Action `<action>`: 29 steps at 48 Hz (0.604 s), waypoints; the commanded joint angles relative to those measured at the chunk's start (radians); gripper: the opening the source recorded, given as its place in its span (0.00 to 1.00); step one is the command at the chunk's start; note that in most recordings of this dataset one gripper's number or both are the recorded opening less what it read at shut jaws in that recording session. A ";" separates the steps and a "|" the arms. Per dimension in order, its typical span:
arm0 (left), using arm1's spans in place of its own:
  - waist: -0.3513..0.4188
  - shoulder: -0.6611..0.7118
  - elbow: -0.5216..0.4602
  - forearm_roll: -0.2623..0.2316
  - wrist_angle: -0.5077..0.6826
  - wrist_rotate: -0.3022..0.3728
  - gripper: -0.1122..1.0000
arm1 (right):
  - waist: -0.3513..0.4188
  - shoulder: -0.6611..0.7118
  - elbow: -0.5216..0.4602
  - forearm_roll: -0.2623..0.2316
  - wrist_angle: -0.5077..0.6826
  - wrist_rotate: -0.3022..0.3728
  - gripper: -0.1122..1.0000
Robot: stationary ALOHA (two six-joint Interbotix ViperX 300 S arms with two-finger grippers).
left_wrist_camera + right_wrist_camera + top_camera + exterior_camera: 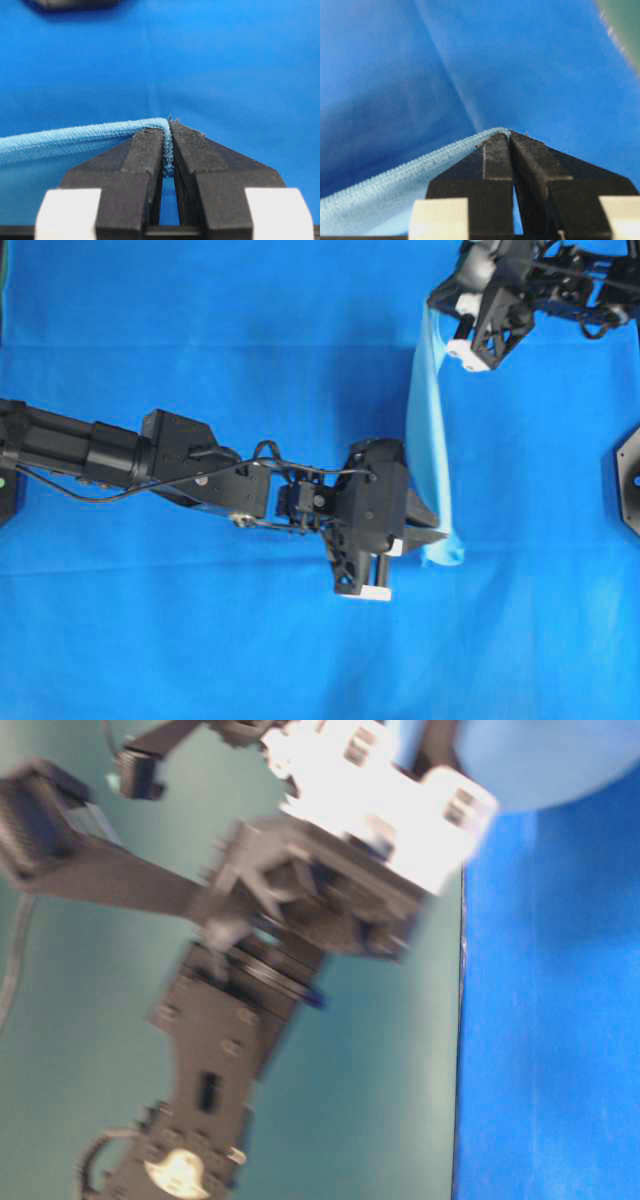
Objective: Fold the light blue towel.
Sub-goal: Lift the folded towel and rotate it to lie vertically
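light blue towel [428,455] stretched as a narrow band between both arms, above the royal-blue cloth [200,330]. left gripper [168,145] pinching its stitched hem corner. right gripper [509,137] likewise clamped on the opposite hem corner.

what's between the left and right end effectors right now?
Only the light blue towel: it hangs as a taut narrow band from the right end effector to the left end effector, both pinching its hem. The overhead view shows it; the royal-blue cloth lies beneath.
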State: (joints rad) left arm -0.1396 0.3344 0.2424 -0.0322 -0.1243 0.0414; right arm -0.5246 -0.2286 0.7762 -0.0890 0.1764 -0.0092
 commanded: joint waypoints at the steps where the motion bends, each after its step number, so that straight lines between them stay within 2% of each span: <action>1: -0.072 -0.046 0.041 -0.006 -0.049 -0.021 0.12 | -0.009 0.034 -0.038 -0.005 -0.032 0.000 0.12; 10: -0.097 -0.084 0.164 -0.008 -0.109 -0.133 0.12 | 0.032 0.153 -0.104 -0.005 -0.114 0.000 0.12; 19: -0.118 -0.118 0.270 -0.009 -0.138 -0.236 0.12 | 0.061 0.239 -0.186 -0.006 -0.133 -0.003 0.12; 29: -0.129 -0.118 0.322 -0.009 -0.169 -0.278 0.12 | 0.074 0.281 -0.219 -0.018 -0.135 -0.003 0.12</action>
State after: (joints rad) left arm -0.1979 0.2470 0.5660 -0.0445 -0.2761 -0.2301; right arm -0.4295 0.0629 0.5906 -0.0997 0.0598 -0.0107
